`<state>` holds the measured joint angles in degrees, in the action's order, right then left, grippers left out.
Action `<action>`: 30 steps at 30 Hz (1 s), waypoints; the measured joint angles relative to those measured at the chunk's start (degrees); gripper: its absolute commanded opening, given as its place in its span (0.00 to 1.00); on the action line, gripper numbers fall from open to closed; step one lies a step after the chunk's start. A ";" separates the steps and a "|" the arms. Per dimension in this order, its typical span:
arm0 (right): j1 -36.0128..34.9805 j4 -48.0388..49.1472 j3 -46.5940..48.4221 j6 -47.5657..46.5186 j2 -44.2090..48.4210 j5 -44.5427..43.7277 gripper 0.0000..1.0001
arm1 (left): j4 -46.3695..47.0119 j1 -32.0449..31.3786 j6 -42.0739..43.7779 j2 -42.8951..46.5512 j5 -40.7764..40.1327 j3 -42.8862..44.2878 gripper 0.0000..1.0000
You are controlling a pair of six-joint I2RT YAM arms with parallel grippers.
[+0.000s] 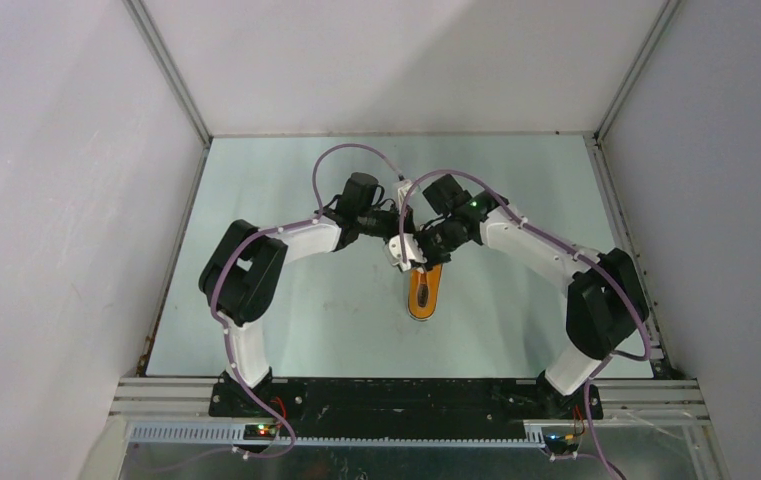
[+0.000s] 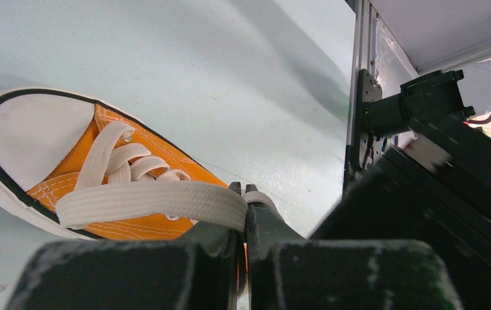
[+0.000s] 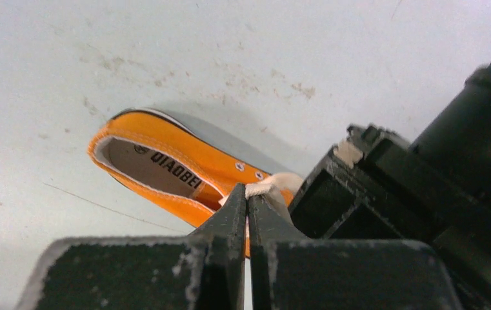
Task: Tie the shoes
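Mid-table, between the two arms: the shoe (image 1: 424, 295), heel end nearer the bases, toe hidden under the wrists.

In the left gripper (image 2: 244, 190), pinched nearly flat: a broad white run of lace (image 2: 152, 201), drawn sideways across the lower lacing behind the toe cap (image 2: 33, 139). In the right gripper (image 3: 248, 194), squeezed fully together: a small bit of white lace at the very tips, just above the orange side. Hard to tell from these angles whether two separate ends or one strand held twice.

Risks from here, as judged:
- Slipping out of the right pinch, with so little lace caught at the tips; any sharp tug would do it.
- Dragging or tipping the shoe, light and unpinned on the smooth table (image 1: 286, 300), if pulled sideways or upward rather than evenly against each other.
- Knocking fingers together, working this close over the toe.
- Drawing one end through the eyelets (image 3: 237, 166) by pulling harder on one side, leaving too little to form a loop.
- Crossing the wrong way and ending with a twist instead of a knot.
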<state>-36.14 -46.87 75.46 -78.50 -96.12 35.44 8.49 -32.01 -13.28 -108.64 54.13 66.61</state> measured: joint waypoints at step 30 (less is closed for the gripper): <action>-2.75 4.04 -4.83 -10.05 3.15 -6.08 0.00 | 0.42 -0.11 -0.87 0.00 1.62 0.00 0.06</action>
<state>-38.89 -42.83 70.63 -88.55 -92.97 29.36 8.91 -32.12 -14.15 -108.64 55.75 66.61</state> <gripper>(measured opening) 0.008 0.067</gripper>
